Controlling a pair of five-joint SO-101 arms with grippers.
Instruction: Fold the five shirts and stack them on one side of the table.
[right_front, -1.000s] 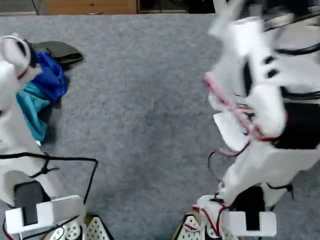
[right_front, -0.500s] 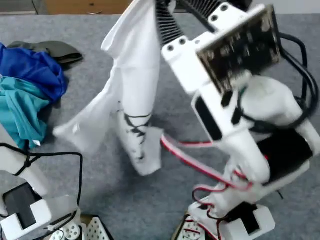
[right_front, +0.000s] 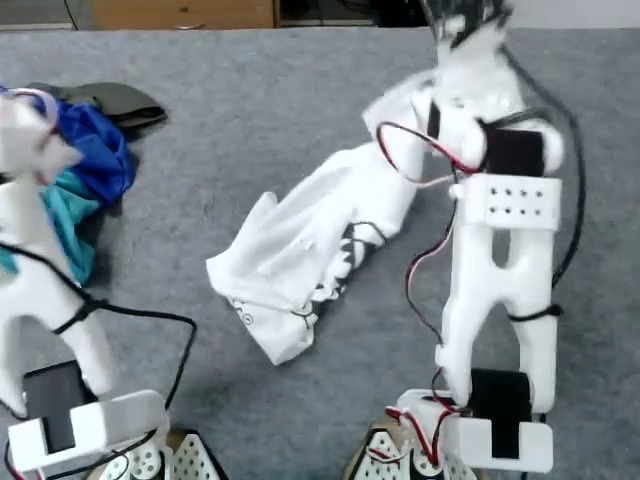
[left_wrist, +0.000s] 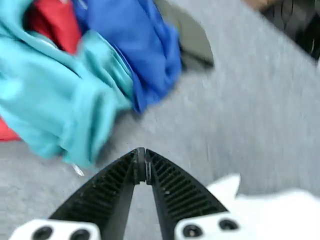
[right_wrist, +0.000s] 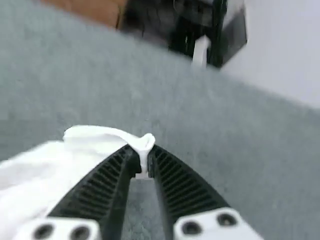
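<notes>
Right wrist view has the right pincer (right_wrist: 143, 152) pinching a small fold of the white shirt (right_wrist: 60, 165), and a tuft of the cloth pokes up between its black ribbed fingers (right_wrist: 107, 185). From that pinch the shirt trails back beside the fingers and down onto the grey worktop (right_wrist: 235, 130).

In the high view the white shirt (right_front: 310, 250) lies crumpled in a long diagonal strip near the middle of the worktop (right_front: 250, 120). Its far end rises towards the right arm (right_front: 505, 210) and its near end is bunched in loose folds. Some black print (right_front: 340, 270) shows along one edge (too creased to make out).

The left pincer (left_wrist: 141, 161) is pressed together with nothing between its fingers, high above bare worktop beside the pile of unfolded shirts. The teal shirt (left_wrist: 65, 105) is nearest to it. The blue shirt (left_wrist: 135, 45) lies over the teal one, a red shirt (left_wrist: 50, 25) is tucked behind, and a dark olive shirt (left_wrist: 192, 40) is at the pile's far edge.

From above, this pile sits at the worktop's far left side, well apart from the white shirt, with the left arm (right_front: 35, 150) over it
</notes>
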